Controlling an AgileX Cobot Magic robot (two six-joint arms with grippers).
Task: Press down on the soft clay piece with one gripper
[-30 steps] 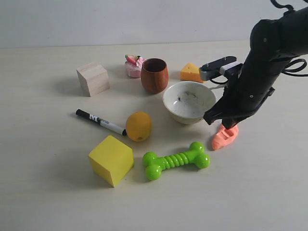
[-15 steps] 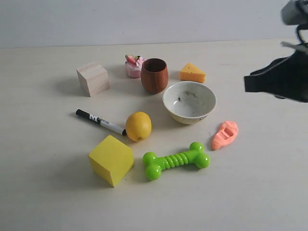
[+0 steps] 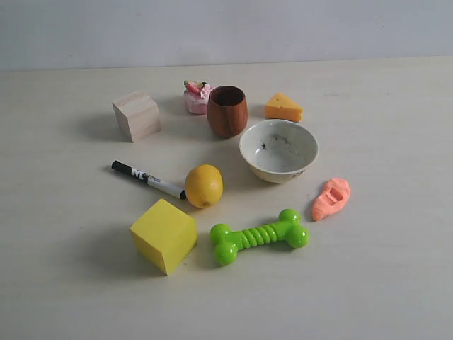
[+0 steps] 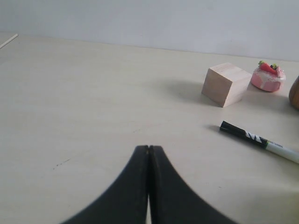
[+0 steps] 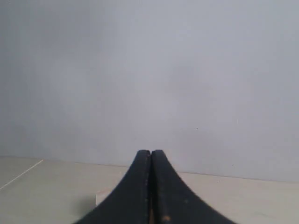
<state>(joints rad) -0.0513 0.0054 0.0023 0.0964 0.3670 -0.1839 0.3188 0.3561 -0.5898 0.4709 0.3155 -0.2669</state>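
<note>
The soft clay piece (image 3: 331, 198) lies on the table right of the green bone toy, a salmon-orange tapered lump with a flattened, dented wide end. Neither arm shows in the exterior view. In the left wrist view my left gripper (image 4: 149, 147) is shut with nothing between its dark fingers, well above bare table away from the marker. In the right wrist view my right gripper (image 5: 150, 152) is also shut and empty, pointing toward the pale wall above the table's far edge. The clay does not show in either wrist view.
Around the clay stand a white bowl (image 3: 279, 150), a green bone toy (image 3: 258, 236), a lemon (image 3: 204, 185), a yellow cube (image 3: 163, 235), a marker (image 3: 147, 179), a wooden cube (image 3: 136, 115), a brown cup (image 3: 227, 111), a cheese wedge (image 3: 283, 107) and a pink cake toy (image 3: 197, 96).
My right arm lifted off the clay, swung up to the right and left the exterior view. The clay stays where it was, its wide end now flattened.
</note>
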